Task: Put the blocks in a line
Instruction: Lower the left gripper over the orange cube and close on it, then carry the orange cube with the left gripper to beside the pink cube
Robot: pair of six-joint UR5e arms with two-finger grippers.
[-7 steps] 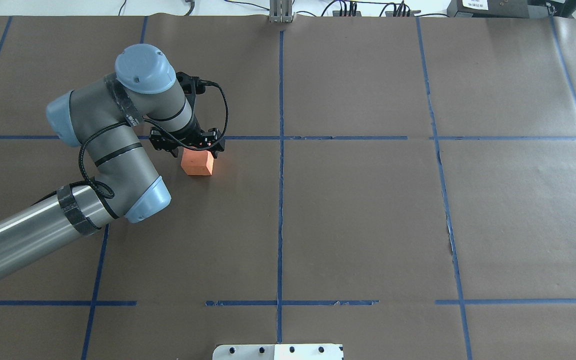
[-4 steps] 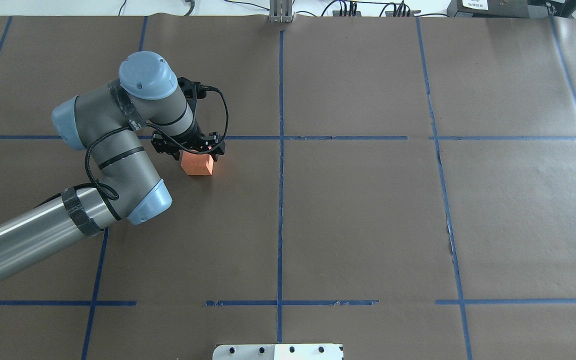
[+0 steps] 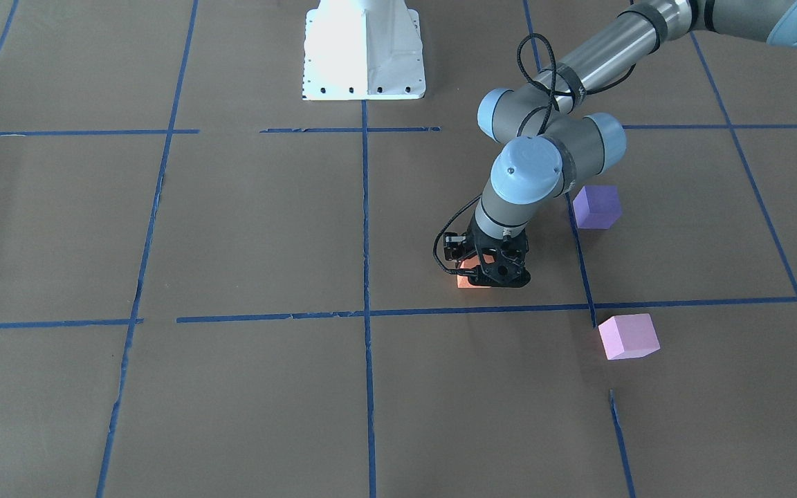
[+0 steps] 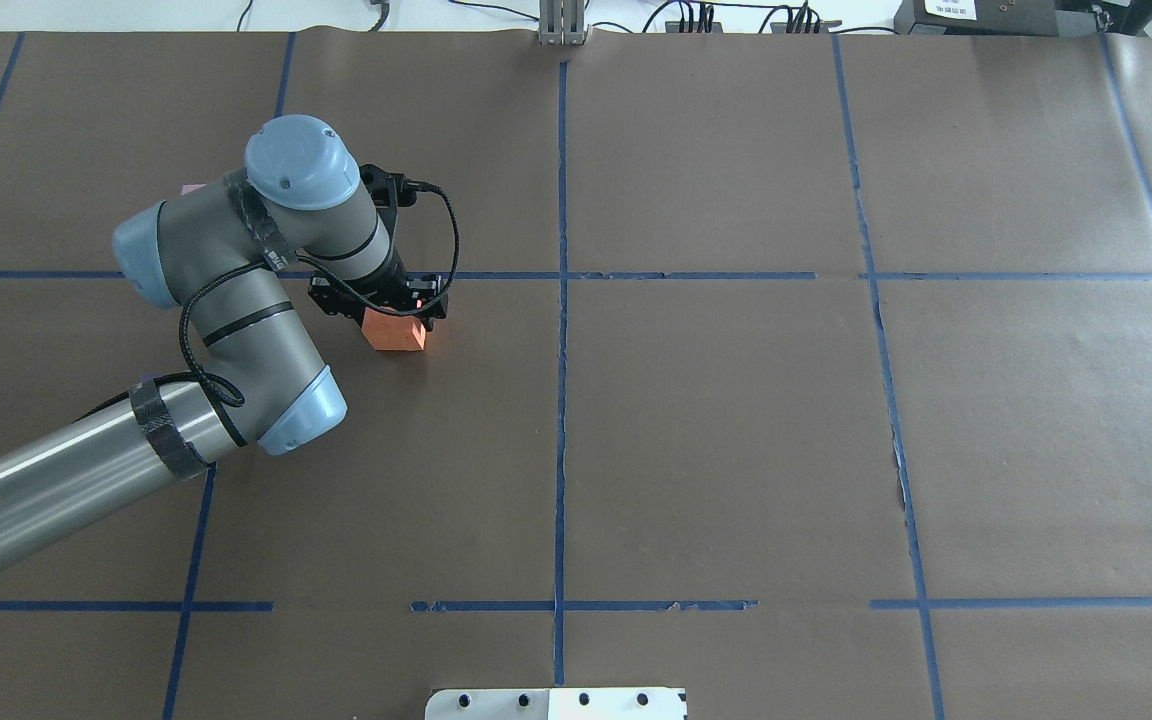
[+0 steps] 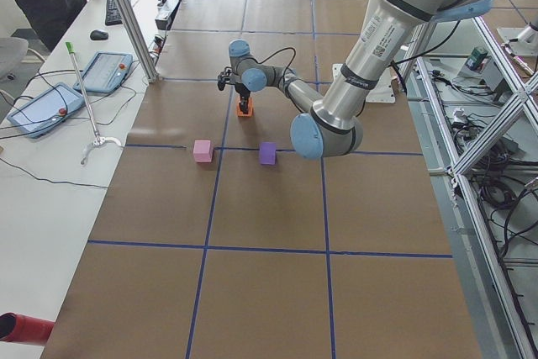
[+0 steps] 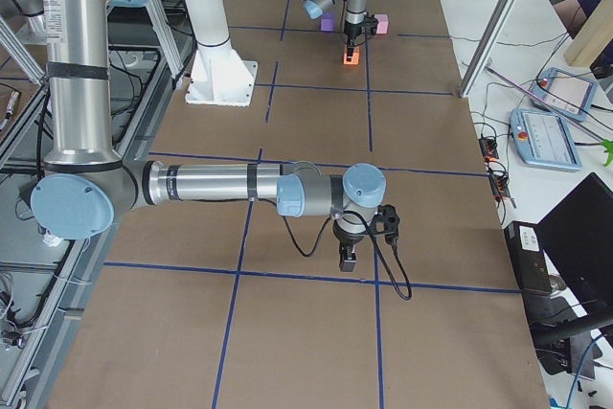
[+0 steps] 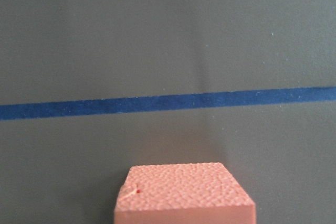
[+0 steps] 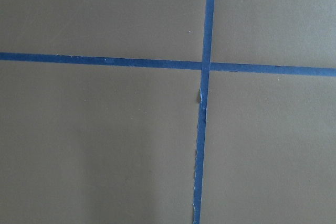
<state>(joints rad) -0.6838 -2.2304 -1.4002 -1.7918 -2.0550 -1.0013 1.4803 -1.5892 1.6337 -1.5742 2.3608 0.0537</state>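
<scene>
The orange block (image 4: 395,334) sits flat on the bench (image 4: 736,450), just on the robot's side of a blue tape line (image 7: 168,102), in the same spot as a second ago. What has changed is the left arm. Its wrist has swung slightly toward the robot in the overhead view, and the left tool (image 4: 383,306) has come lower, so its black body now hides more of the block's top. A pale sliver of the pink block (image 3: 628,336) has also come into sight past the arm's far edge. The tool stands upright directly over the orange block. Its fingers reach down on either side, and only the block's near face and a corner are clear of them. Whether they grip the foam or merely flank it cannot be told. The purple block (image 3: 596,207) lies apart to the robot's left and nearer the base, while the pink one lies beyond the tape line, also apart. The right tool (image 6: 347,263) hangs above bare bench far down the other end, and whether it is wide or narrow cannot be told.
</scene>
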